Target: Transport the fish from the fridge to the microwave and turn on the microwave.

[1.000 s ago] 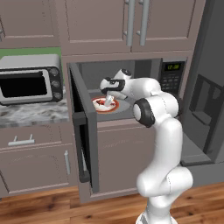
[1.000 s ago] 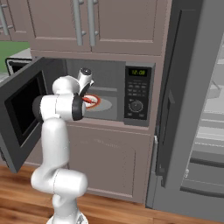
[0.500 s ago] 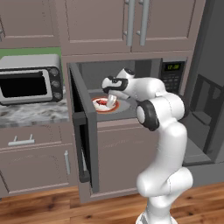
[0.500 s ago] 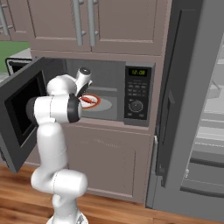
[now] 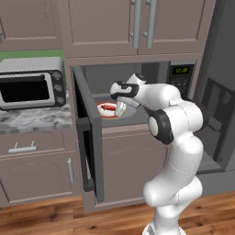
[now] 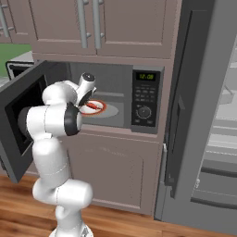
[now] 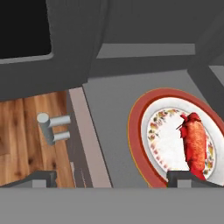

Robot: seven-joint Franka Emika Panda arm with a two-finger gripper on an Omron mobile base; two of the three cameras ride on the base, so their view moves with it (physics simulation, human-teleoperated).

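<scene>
A: Where is the fish?

B: At the right of the hand view, lying on a red-rimmed plate on the microwave floor. In the left base view the plate sits mid-frame, just inside the cavity's front edge.

A: And the gripper?

B: Fingers spread wide, nothing between them. One fingertip rises at lower right, right by the fish's tail end; the other sits far left.

A: Room to move?

B: The microwave door stands swung out at centre-left of the left base view. Bare grey floor lies left of the plate. The fridge door hangs open at the right base view's right.
</scene>
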